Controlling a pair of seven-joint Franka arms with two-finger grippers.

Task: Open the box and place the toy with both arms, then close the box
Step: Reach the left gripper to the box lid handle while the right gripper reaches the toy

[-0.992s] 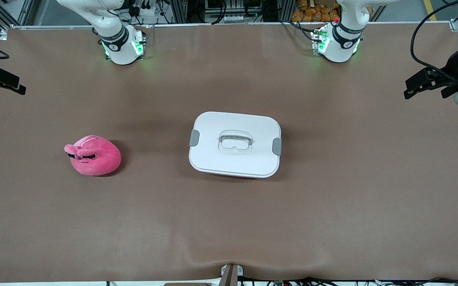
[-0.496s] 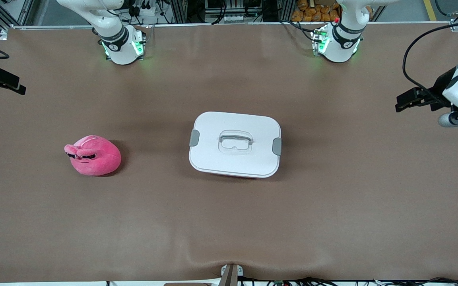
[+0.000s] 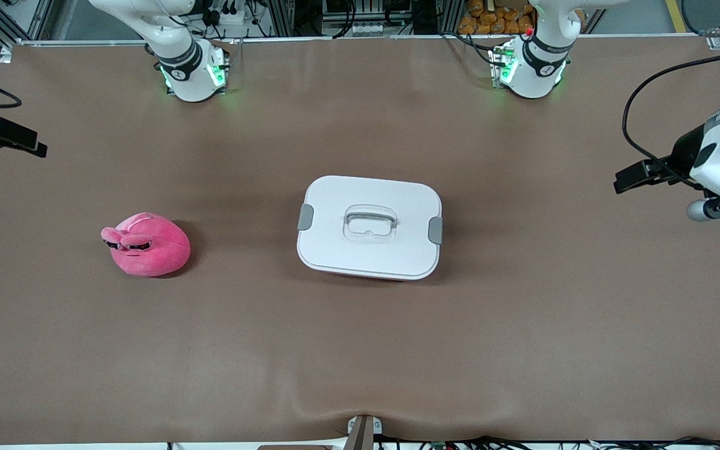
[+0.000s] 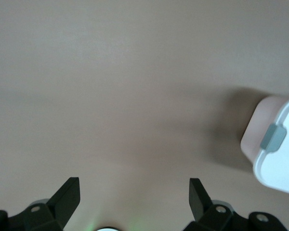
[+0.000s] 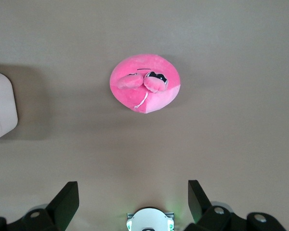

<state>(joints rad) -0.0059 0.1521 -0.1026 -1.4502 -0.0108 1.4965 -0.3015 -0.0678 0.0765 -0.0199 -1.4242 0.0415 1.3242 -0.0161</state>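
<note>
1. The rounded pink plastic box [image 3: 369, 228] sits mid-bench [image 3: 360, 350], white lid [image 3: 335, 250] on, grey clips down.
2. The round hot-pink plush toy [image 3: 147, 244] lies beside the box, toward the right arm's end (grumpy face up).
3. The left pincer [image 4: 134, 197] hangs over bare bench beside the box, fingers spread.
4. The right pincer [image 5: 133, 199] hangs over bench near the toy, fingers apart.

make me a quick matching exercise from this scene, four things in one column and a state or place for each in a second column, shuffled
1. box
2. toy
3. left gripper
4. right gripper

a. open, over bare table, box at the edge of its wrist view
b. lying toward the right arm's end of the table
c. lid on, mid-table
d. open, toy in its wrist view

Pairs: 1-c, 2-b, 3-a, 4-d
</note>
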